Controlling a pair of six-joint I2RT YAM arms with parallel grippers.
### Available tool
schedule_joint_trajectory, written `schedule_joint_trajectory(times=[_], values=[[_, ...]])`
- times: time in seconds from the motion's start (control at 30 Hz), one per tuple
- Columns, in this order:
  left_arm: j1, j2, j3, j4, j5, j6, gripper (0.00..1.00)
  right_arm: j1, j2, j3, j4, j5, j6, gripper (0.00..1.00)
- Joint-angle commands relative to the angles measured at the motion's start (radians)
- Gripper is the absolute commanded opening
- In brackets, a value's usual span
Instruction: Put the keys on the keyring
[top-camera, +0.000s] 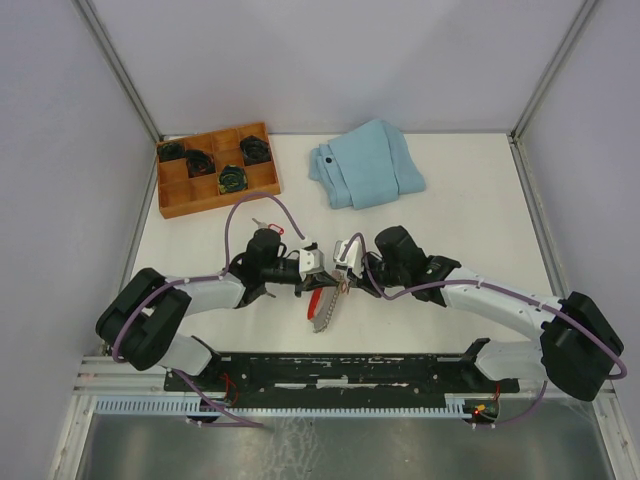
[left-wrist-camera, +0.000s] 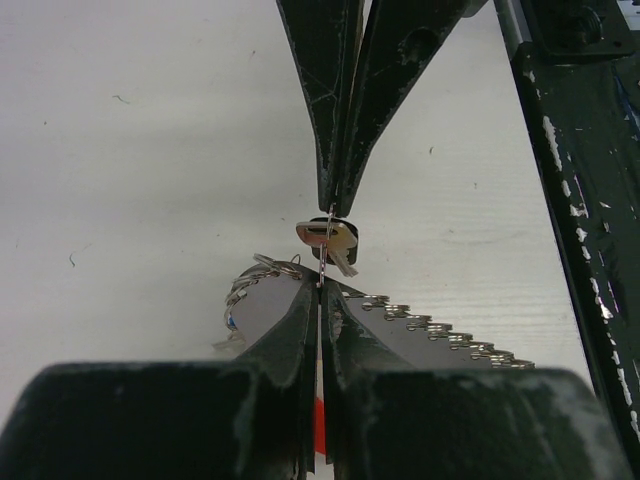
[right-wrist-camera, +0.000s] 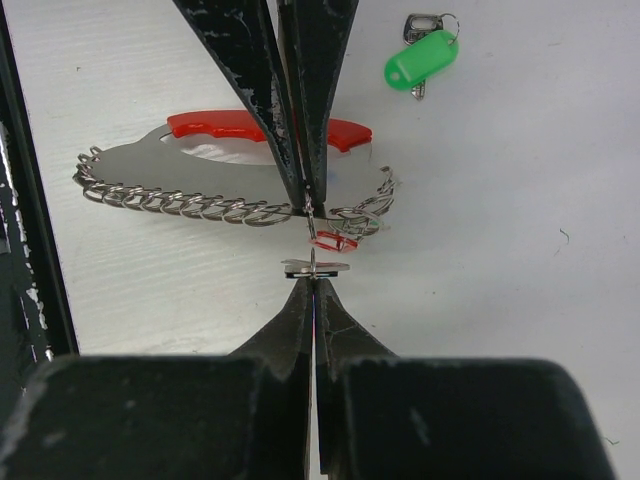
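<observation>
The left claw (right-wrist-camera: 305, 192) was pressed together on one loop at the end of the keyring (right-wrist-camera: 215, 124). The right claw (right-wrist-camera: 313, 295) was pressed together too, with a small silver key (right-wrist-camera: 316, 267) pinched at its tip. The two tips were nearly touching, and a thin wire ring was seen edge-on between them.

One keyring was counted, at the middle of the table (top-camera: 450, 210) toward its near edge. It was a grey plate with a red grip and a row of metal loops (right-wrist-camera: 180, 200) too dense to be counted. Three keys were made out: the pinched one, and a green-tagged and a red-tagged key lying apart from the keyring. A small red piece (right-wrist-camera: 335, 242) beside the pinched key could not be identified.

In the far left corner a divided wooden tray (top-camera: 180, 193) was seen, with four dark coiled items (top-camera: 232, 180) in it, one to a compartment. One folded light-blue cloth (top-camera: 365, 165) lay at the far edge.
</observation>
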Motion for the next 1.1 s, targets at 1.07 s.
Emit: schedule_joint_trajectory(times=[1.07], values=[[0.017, 0.02, 0.041, 0.077, 0.104, -0.014, 0.03, 0.006, -0.018, 0.045, 0.027, -0.044, -0.02, 0.01]])
